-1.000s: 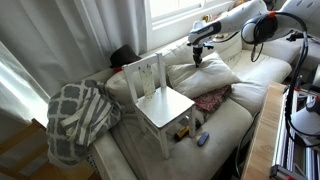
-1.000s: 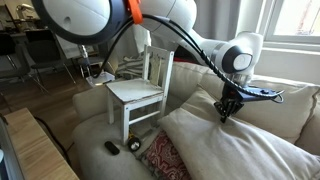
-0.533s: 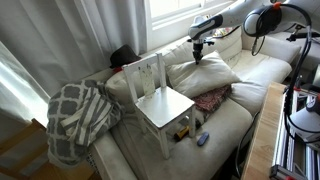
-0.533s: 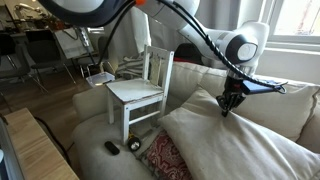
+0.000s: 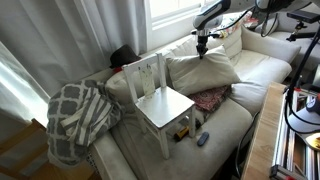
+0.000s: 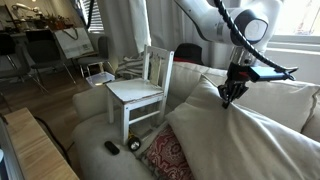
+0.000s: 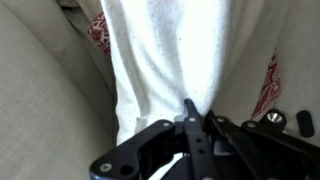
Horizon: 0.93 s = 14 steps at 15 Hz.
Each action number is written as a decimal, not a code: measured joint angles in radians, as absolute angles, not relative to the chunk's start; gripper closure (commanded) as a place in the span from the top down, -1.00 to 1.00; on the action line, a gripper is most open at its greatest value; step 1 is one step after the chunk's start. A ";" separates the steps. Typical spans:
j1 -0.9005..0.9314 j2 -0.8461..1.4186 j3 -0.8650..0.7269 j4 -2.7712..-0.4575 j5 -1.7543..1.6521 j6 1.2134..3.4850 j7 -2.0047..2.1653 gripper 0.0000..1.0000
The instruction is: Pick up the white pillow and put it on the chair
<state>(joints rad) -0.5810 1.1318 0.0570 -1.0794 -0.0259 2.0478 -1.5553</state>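
The white pillow (image 5: 200, 72) is a large cream cushion on the sofa, lifted by its top edge; it also shows in an exterior view (image 6: 250, 135) and hangs below the jaws in the wrist view (image 7: 160, 60). My gripper (image 5: 203, 45) is shut on the pillow's top edge, pinching a fold of fabric, seen too in an exterior view (image 6: 228, 97) and in the wrist view (image 7: 195, 115). The small white slat-back chair (image 5: 160, 100) stands on the sofa seat beside the pillow, its seat bare (image 6: 135, 92).
A red patterned cushion (image 5: 212, 99) lies under the pillow's lower corner, also in an exterior view (image 6: 165, 158). A grey-white lattice blanket (image 5: 75, 118) drapes the sofa arm. Small dark objects (image 6: 112, 148) lie on the sofa seat near the chair legs. A window is behind the sofa.
My gripper has risen with the pillow's top edge in it. The pillow has been pulled upward and stretched taller. The chair has not moved.
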 measured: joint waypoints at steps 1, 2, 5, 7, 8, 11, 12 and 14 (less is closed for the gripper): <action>-0.586 1.098 0.057 -1.121 -0.026 2.062 -1.559 -0.96; -0.590 1.064 0.057 -1.162 -0.026 2.077 -1.561 -0.96; -0.594 0.960 0.058 -1.287 -0.026 2.122 -1.572 -0.96; -0.592 0.889 0.059 -1.374 -0.029 2.164 -1.582 -0.96; -0.591 0.853 0.061 -1.420 -0.029 2.194 -1.590 -0.96; -0.580 0.751 0.063 -1.556 -0.026 2.293 -1.619 -0.96; -0.574 0.717 0.062 -1.603 -0.026 2.329 -1.628 -0.96; -0.562 0.648 0.060 -1.698 -0.017 2.398 -1.635 -0.84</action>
